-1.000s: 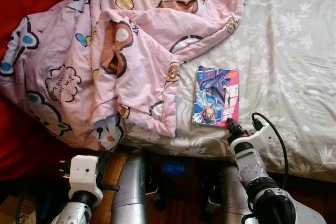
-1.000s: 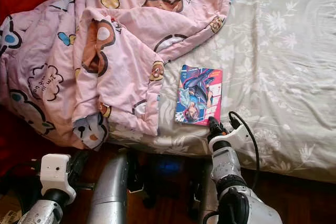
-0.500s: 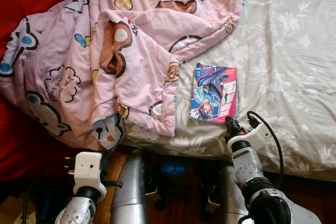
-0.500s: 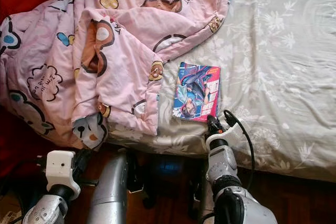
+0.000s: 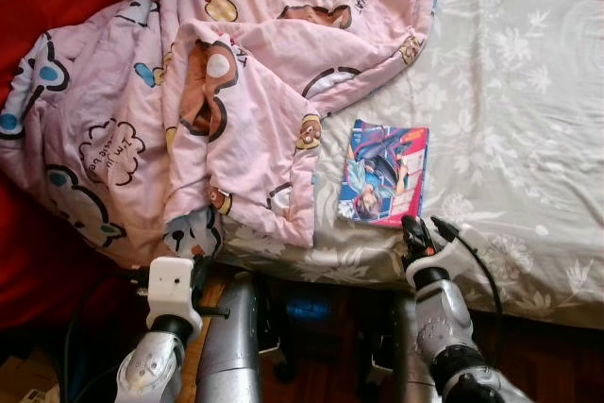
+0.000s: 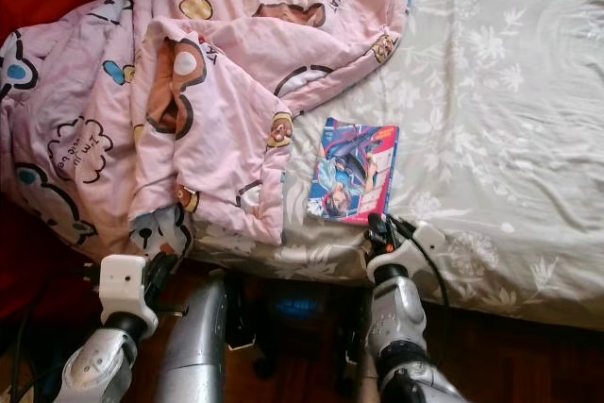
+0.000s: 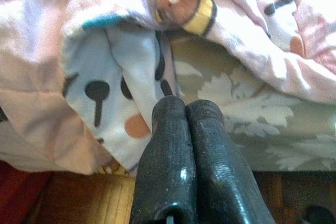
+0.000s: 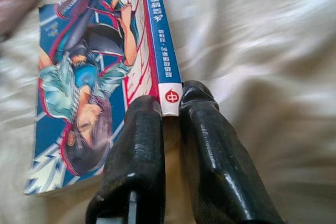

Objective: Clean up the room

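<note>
The book (image 5: 383, 175) is held raised off the bed (image 5: 528, 92), just beside the edge of the pink blanket (image 5: 236, 73) and near the bed's front edge. The right gripper (image 8: 168, 106) is placed at the book's near corner, its jaws narrowly parted with the spine end between them. The jaws already grip the book by this corner and have lifted it; a corner grip is judged likely to let the book pivot or slip. The sheet beneath is not to be pinched. The left gripper (image 7: 186, 114) is held idle with jaws closed below the blanket's hanging edge.
</note>
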`<state>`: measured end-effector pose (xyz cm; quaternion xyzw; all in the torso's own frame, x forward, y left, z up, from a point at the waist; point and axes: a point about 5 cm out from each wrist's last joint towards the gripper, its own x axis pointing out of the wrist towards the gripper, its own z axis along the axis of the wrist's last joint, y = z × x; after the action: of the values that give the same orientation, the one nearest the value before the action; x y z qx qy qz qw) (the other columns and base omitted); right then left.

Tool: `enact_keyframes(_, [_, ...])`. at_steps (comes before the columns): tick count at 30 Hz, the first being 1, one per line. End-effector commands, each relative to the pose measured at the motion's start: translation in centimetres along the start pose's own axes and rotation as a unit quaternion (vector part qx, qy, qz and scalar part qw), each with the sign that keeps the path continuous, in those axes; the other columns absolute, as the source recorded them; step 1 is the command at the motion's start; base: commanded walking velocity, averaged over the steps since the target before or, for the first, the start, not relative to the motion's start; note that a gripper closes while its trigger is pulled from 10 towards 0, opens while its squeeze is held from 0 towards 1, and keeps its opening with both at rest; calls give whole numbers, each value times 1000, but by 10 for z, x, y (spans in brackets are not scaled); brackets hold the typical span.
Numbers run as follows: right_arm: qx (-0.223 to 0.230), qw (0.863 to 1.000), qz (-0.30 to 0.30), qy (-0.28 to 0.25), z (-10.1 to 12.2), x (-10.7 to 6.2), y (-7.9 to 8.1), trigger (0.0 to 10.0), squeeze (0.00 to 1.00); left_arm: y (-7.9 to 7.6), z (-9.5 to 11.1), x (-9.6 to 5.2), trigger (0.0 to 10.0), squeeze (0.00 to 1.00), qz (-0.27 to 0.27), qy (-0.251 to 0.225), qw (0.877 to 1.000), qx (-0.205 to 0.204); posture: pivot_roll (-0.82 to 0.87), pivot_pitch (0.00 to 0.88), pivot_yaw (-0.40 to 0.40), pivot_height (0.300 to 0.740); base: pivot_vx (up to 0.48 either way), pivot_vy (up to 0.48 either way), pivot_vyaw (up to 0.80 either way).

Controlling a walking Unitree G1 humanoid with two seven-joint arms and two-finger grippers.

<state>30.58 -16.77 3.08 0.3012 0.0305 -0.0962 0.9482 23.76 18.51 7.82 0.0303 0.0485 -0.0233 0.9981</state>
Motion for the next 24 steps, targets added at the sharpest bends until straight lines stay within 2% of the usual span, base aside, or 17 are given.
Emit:
enact_keyframes(1, [-7,996,-91,-9,-5,-16,-30,0,0,3,-15,-7,10000,0,9,29,1000,4,106,319,-18,615,0,0,0])
enact_keyframes(2, [-18,993,-114,-14,-6,-22,-36,0,0,3,-16,-6,10000,0,9,28,1000,4,103,315,-18,615,0,0,0])
enact_keyframes(7, [-46,989,-140,-6,-12,-30,-43,0,0,2,-17,-4,10000,0,8,27,1000,4,95,302,-22,615,0,0,0])
enact_keyframes(8, [-77,982,-175,1,-14,-34,-49,0,0,2,-18,-2,10000,0,8,23,1000,5,95,299,-26,615,0,0,0])
enact_keyframes(14, [-113,967,-229,7,-15,-37,-54,0,0,2,-19,-1,10000,0,12,17,1000,5,96,296,-31,615,0,0,0])
enact_keyframes(16, [-18,960,-273,56,-32,-44,-59,0,0,2,-20,-2,10000,0,13,15,1000,6,94,295,-33,615,0,0,0])
enact_keyframes(18, [67,948,-300,87,-46,-52,-61,0,0,3,-21,-3,10000,0,15,15,1000,7,93,296,-33,615,0,0,0])
enact_keyframes(20, [93,940,-316,92,-50,-56,-64,0,0,4,-22,-4,10000,0,15,15,1000,8,93,296,-33,615,0,0,0])
enact_keyframes(24, [138,936,-310,95,-53,-55,-61,0,0,4,-23,-4,10000,0,16,14,1000,8,93,297,-34,615,0,0,0])
